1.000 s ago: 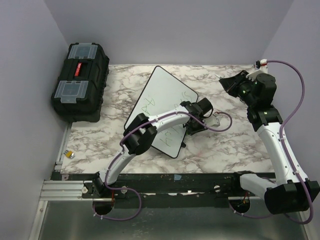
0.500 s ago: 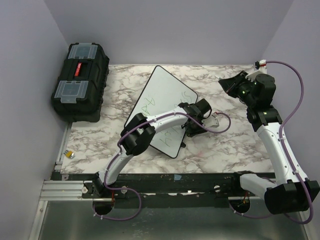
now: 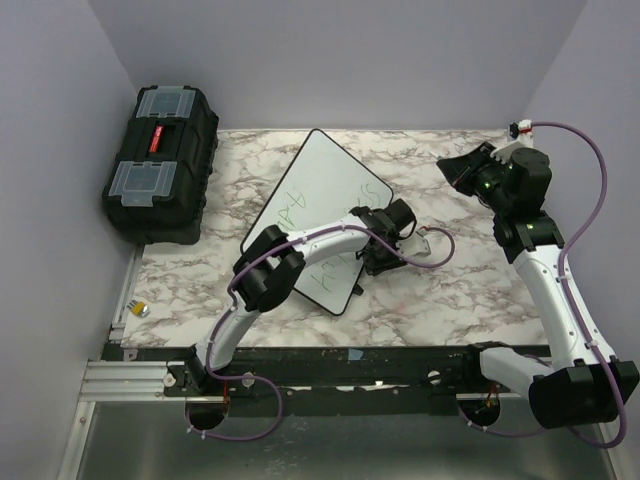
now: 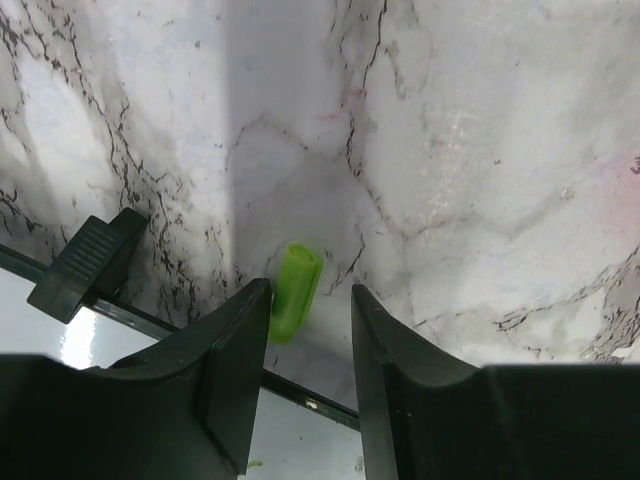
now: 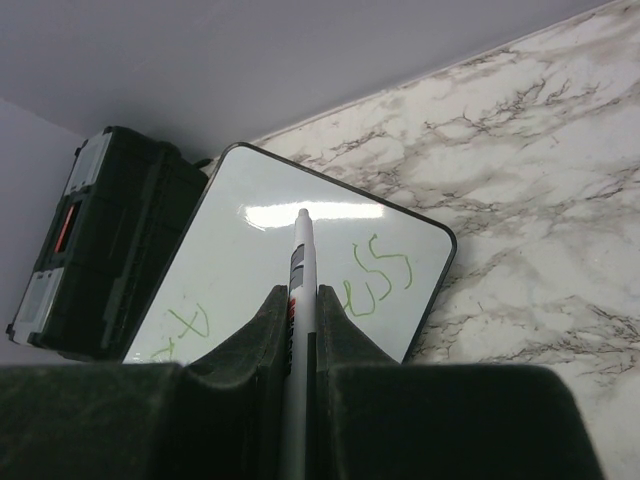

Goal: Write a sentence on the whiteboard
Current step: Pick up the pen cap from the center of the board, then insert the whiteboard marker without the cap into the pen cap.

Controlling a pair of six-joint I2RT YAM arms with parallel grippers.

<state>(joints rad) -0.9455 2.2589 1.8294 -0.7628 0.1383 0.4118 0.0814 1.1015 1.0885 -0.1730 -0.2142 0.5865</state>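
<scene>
The left gripper (image 4: 308, 294), jaws narrowly apart and empty, is hovering over a green cap (image 4: 296, 300) beside the whiteboard (image 3: 320, 185). The right gripper (image 5: 303, 305) is clamping a white marker (image 5: 302, 245).

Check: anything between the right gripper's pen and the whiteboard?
Partly. The left arm lies across the near half of the whiteboard, with the left gripper open just off its right edge. The far half, facing the right gripper shut on the pen, shows nothing in the way.
</scene>
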